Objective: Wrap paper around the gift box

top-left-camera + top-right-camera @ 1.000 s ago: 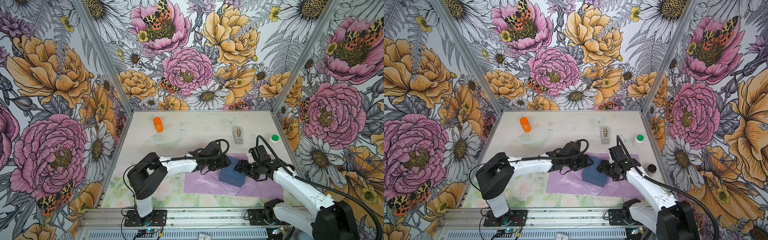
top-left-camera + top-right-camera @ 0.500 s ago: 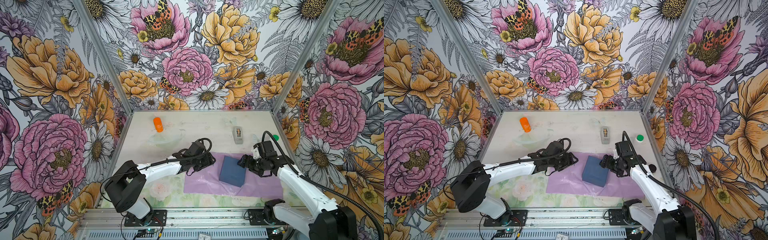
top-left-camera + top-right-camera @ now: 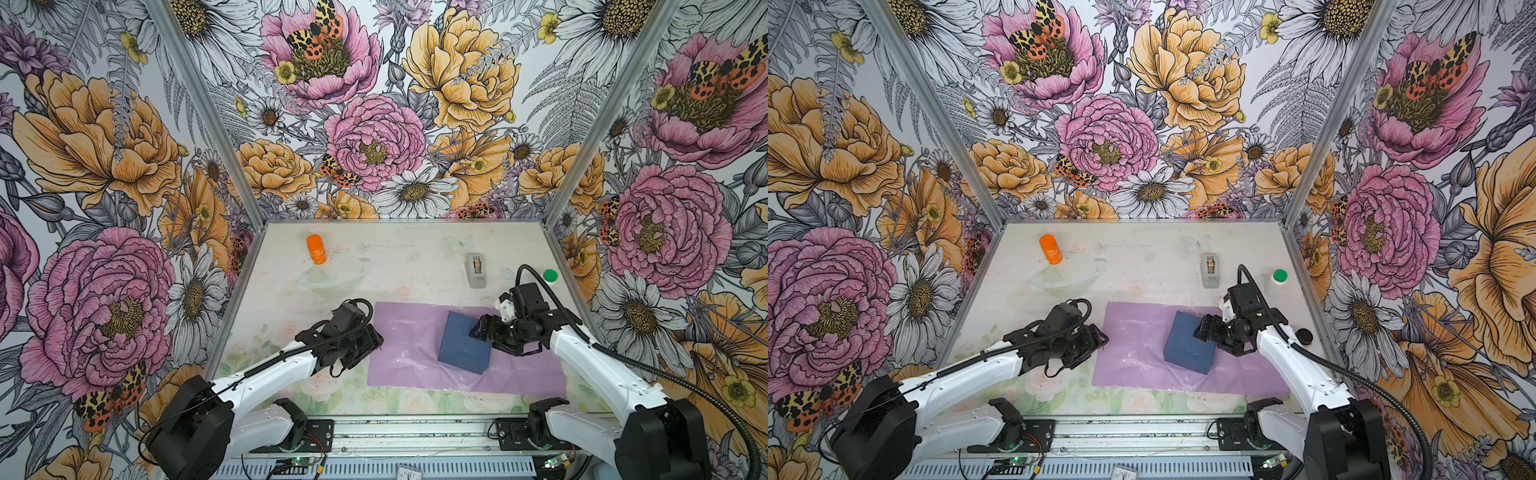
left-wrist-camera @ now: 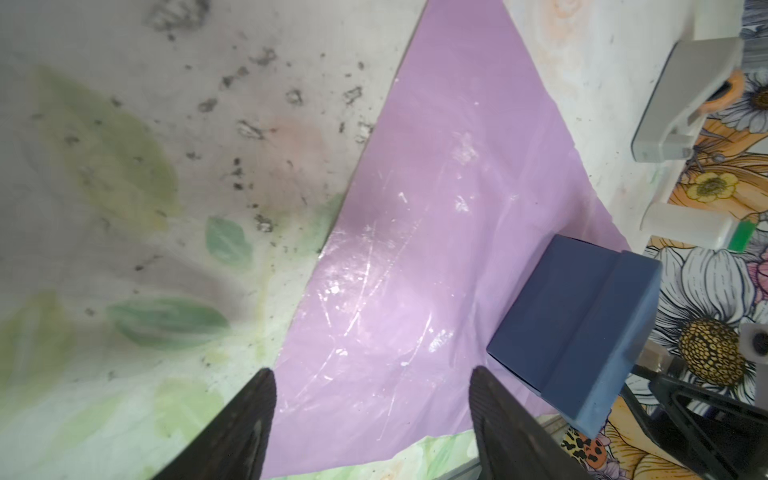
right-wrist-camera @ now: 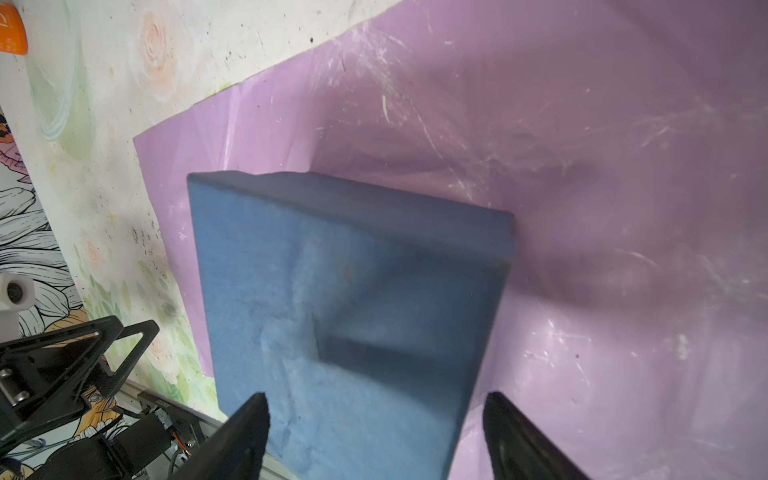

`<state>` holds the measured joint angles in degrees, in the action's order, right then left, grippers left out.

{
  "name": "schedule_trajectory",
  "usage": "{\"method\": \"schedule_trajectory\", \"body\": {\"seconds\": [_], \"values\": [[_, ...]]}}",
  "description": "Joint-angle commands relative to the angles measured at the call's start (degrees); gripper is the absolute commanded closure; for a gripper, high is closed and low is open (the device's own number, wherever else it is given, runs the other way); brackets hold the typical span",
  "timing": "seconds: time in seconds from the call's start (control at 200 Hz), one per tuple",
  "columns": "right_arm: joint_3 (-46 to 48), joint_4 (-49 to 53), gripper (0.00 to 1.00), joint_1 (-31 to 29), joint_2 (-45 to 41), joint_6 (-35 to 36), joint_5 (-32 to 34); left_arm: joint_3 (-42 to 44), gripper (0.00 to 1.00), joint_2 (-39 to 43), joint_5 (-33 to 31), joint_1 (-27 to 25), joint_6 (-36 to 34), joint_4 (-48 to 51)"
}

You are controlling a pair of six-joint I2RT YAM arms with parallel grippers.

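**Gift box (image 3: 465, 343) flat on paper (image 3: 403, 345), both hands empty**

Lilac side up, the paper lies spread along the table's (image 3: 407, 253) near edge, and the gift box rests near its middle. The right hand (image 3: 478, 329) hovers over the box's right edge, jaws spread, gripping nothing. The left hand (image 3: 374, 337), likewise released, sits at the paper's left edge.

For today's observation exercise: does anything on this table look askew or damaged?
The gift box lies rotated on the paper, its edges not parallel to the sheet's. The paper's glossy face shows white scuffs and creases.
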<state>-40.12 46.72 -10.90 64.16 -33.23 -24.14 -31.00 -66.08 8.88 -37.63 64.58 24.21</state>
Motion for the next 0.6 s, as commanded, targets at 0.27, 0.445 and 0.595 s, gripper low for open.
{"method": "schedule_trajectory", "body": {"seconds": [0.27, 0.445, 0.595], "values": [[1.7, -0.7, 0.17, -0.2, 0.8, 1.3, -0.6, 3.3, 0.28, -6.8, 7.3, 0.9, -0.4, -10.2], [2.1, -1.4, 0.17, -0.1, 1.0, 1.3, -0.9, 1.2, 0.28, -11.7, 9.1, 0.3, -1.2, -15.5], [1.0, -0.3, 0.17, 0.3, 0.1, 1.8, -0.2, -1.9, 0.29, -15.0, 9.1, -0.3, -2.9, -14.9]]}}
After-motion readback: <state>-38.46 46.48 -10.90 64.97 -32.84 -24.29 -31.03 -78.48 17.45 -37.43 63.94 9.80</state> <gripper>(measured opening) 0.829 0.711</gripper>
